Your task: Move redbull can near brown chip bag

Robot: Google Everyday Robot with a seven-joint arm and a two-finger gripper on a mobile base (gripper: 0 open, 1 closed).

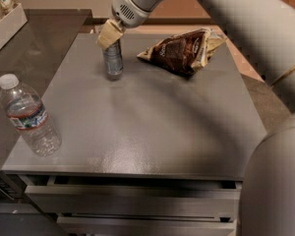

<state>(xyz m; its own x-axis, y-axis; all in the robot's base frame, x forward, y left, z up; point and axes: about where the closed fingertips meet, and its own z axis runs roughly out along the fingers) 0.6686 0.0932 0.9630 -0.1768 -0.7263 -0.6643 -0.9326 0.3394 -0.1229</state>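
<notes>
Camera view: the hand (110, 34) is at the upper centre-left of the frame and appears to pinch the top of the redbull can (113, 62), though the contact is partly hidden. The can is upright with its base a little above the tabletop (152, 132). It is near the brown chip bag (184, 50), to the bag's left and not touching it.

Hazards:
- A high hold on a slim can allows tipping if the base drags.
- Overshoot toward the right pushes the bag's near corner and shifts it.

Surface: flat, grey, faintly glossy, with drawers (132, 200) below the front edge. A water bottle (29, 117) stands at the left edge, well apart from the can. A darker counter (49, 38) fills the upper left.
</notes>
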